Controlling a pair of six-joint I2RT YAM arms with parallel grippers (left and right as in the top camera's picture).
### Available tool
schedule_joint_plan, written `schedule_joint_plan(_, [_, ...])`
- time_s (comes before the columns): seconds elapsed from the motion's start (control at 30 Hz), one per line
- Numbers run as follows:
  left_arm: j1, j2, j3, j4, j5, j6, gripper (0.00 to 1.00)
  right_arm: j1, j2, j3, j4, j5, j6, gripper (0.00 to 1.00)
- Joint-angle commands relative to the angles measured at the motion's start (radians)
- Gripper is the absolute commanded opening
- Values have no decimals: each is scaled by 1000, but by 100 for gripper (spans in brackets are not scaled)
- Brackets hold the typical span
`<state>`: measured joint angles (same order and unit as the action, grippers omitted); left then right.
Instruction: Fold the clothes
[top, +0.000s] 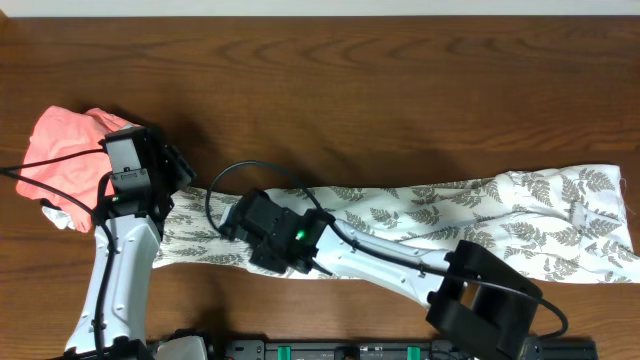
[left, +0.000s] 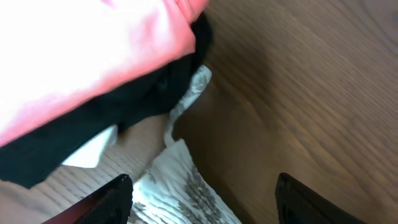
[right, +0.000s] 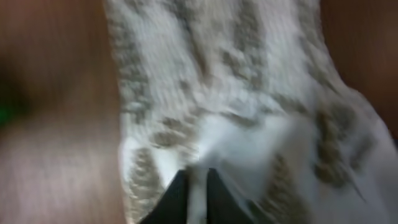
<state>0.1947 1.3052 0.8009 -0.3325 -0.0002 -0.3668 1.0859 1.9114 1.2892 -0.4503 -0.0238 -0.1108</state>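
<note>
Fern-print dress (top: 480, 215) lies stretched full length on the surface (top: 400, 80), no fold yet made (the whole task is left); right hand (right: 196, 186), narrow, pinches its cloth; left hand (left: 202, 193) gapes wide over its end, near the pink garment (top: 65, 145).

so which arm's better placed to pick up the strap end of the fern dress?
Left, probably. The left gripper, open, sits over the strap end of the fern garment, beside the pink garment. The right gripper is mid-garment, nearly closed on fabric.
</note>
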Motion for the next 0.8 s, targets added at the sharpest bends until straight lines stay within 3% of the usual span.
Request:
schedule_joint_plan(0.0, [5, -11, 2, 12, 117, -5, 74, -52, -83, 0, -33, 202, 129, 5])
schedule_joint_plan(0.23, [-43, -11, 2, 1, 353, 14, 63, -269, -235, 0, -228, 275, 380, 1])
schedule_joint_plan(0.47, [-224, 5, 2, -169, 355, 77, 62, -586, -237, -30, -474, 139, 496, 8])
schedule_joint_plan(0.6, [-300, 49, 1, -262, 332, 82, 63, -709, -236, -95, -487, 139, 499, 8])
schedule_joint_plan(0.77, [-336, 150, -12, -266, 306, 81, 63, -861, -235, -191, -468, 139, 499, 8])
